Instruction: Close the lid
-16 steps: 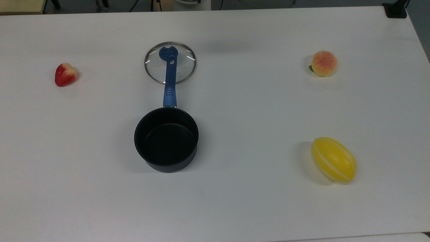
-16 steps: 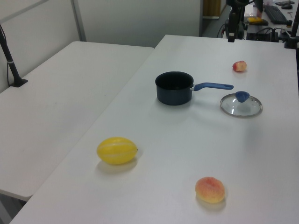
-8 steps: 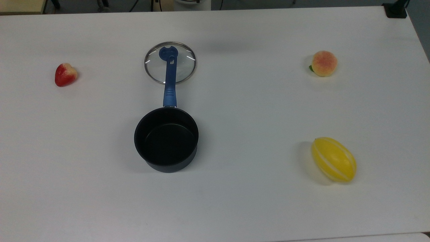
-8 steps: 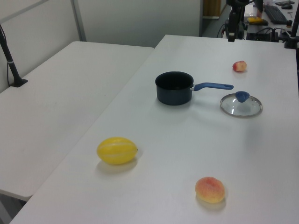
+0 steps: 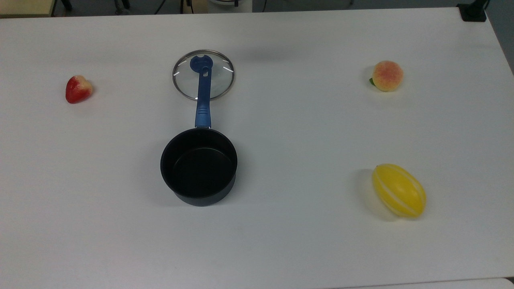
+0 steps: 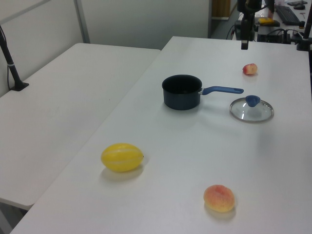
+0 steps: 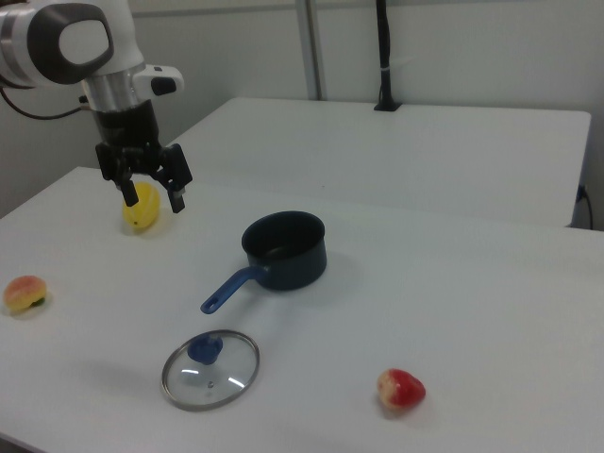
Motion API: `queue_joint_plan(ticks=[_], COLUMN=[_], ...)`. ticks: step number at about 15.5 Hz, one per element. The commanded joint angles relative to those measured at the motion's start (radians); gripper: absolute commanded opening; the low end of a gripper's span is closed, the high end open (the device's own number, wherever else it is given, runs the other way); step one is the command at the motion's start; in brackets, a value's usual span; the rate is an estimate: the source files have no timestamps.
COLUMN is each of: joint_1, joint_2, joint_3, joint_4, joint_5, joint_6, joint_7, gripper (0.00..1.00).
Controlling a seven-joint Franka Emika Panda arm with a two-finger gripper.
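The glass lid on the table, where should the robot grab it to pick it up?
Best by the blue knob on the lid, coming straight down from above. The lid lies flat on the table, so its thin rim gives little to pinch, while the knob sticks up. The gripper hangs open, well above the table.

The white Franka arm with grey joint caps (image 7: 71,42) reaches in from the right view's upper left, its last link pointing straight down. Below its wrist hangs the black two-finger pincer (image 7: 151,195), fingers spread apart with nothing between them. The dark fingers (image 6: 244,43) also hang at the left view's upper right, aimed downward.
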Motion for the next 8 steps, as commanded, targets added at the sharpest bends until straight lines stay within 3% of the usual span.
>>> queue_joint_plan(ticks=[1, 8], joint_1=[0.005, -0.003], joint_2=[-0.027, -0.047], joint_3=[-0.012, -0.012], joint_4=[-0.069, -0.235], joint_5=[0.013, -0.001], joint_6=[-0.03, -0.012], joint_7=[-0.035, -0.047], gripper=[1.0, 1.0])
